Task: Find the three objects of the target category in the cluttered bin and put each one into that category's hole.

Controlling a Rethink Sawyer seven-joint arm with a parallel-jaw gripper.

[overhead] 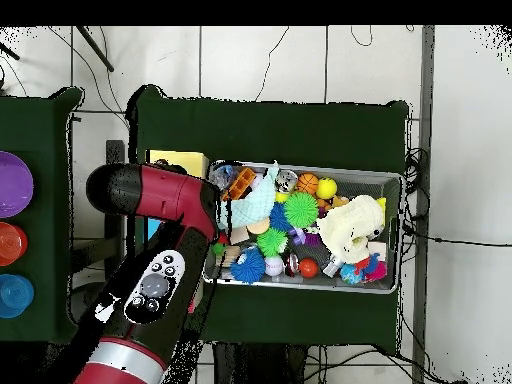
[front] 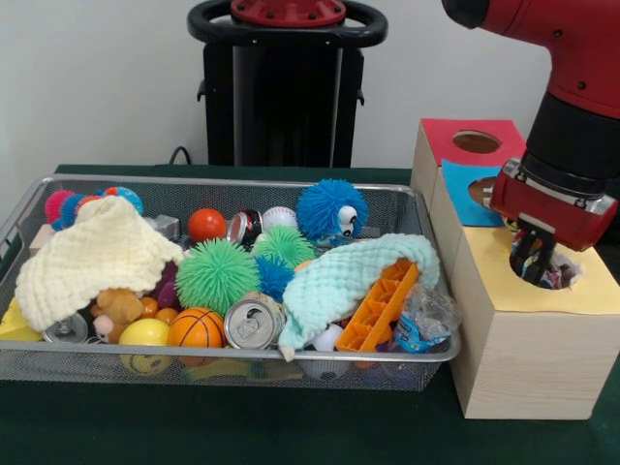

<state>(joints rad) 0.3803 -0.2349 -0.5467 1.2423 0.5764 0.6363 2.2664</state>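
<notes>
My gripper reaches down into the round hole in the yellow-topped wooden box at the right. A speckled multicoloured piece shows inside the hole just beside the gripper's tip; I cannot tell whether it is held. The wire-mesh bin stands to the left of the boxes, full of toys. Another multicoloured textile piece lies in its far left corner, partly under a pale-yellow knitted cloth. In the overhead view the arm hides the gripper and the hole; the bin shows.
A blue-topped box and a red-topped box stand behind the yellow one. The bin holds a mint cloth, an orange plastic grid, spiky balls, cans and small balls. The robot pedestal is behind.
</notes>
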